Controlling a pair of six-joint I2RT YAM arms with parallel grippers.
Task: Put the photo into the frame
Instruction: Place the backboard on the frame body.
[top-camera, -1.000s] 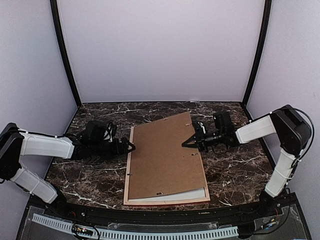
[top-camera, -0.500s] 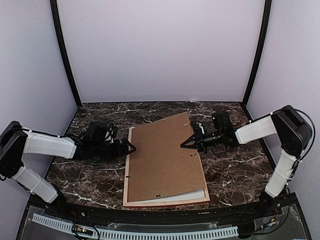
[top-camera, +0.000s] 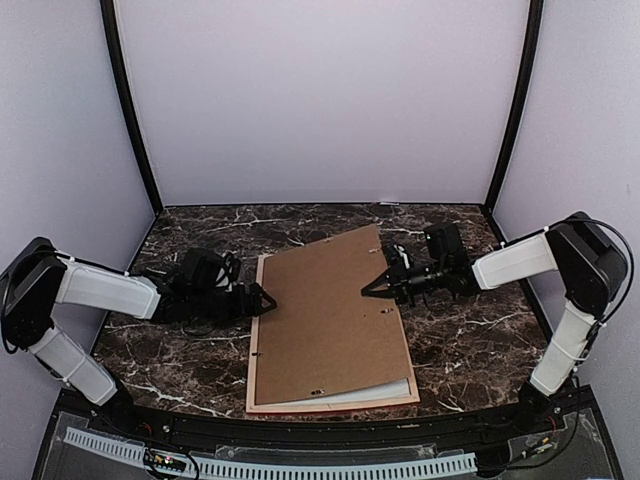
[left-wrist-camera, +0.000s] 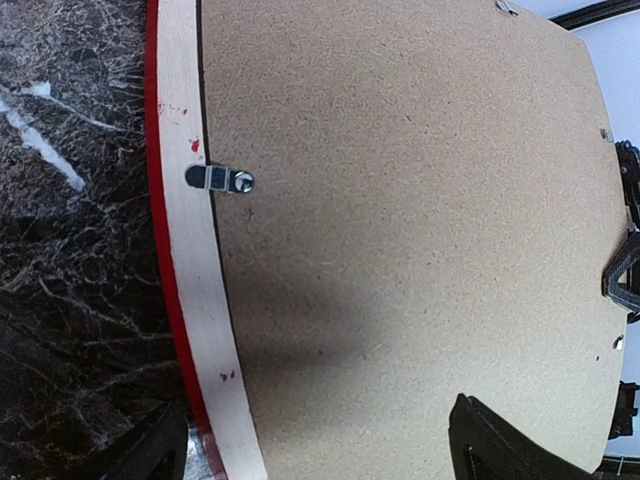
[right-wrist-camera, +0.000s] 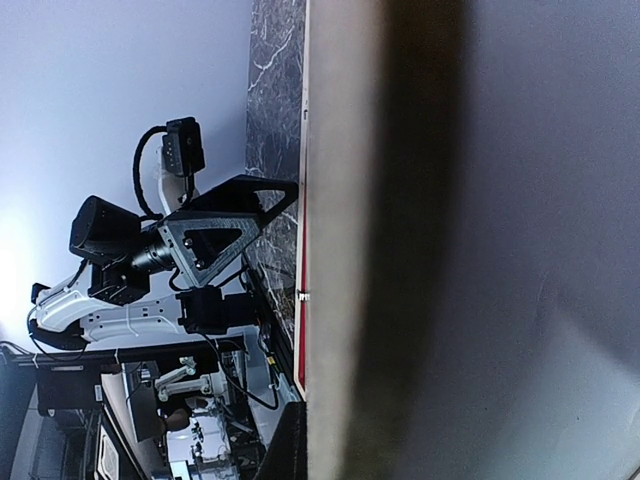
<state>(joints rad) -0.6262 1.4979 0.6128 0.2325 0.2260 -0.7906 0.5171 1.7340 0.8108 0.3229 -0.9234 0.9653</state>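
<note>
Lying face down on the dark marble desk (top-camera: 460, 340), the one frame (top-camera: 330, 404) shows its pale wood back, with a thin red line along its outer edge. A single brown backing board (top-camera: 330, 310) is held tilted up over it, skewed rather than square to the rails. What lies beneath the board is hidden, apart from one strip of white sheet (top-camera: 380, 390) showing at its near right corner.

The left hand (top-camera: 266, 298) sits at the frame's left rail, reaching in from outside it. It is spread wide: its two fingers (left-wrist-camera: 490, 445) straddle the rail, one over the bare desk beyond the red edge and the other over the board. Whether either one touches cannot be told. Just ahead of this hand, one small metal turn clip (left-wrist-camera: 220, 180) sits on the pale rail, its end reaching onto the board.

The right hand (top-camera: 368, 289) comes in from the opposite side with its fingers closed on the board's right edge. One finger is over the board, the other beneath it. The two hands face each other across the board, well apart.
</note>
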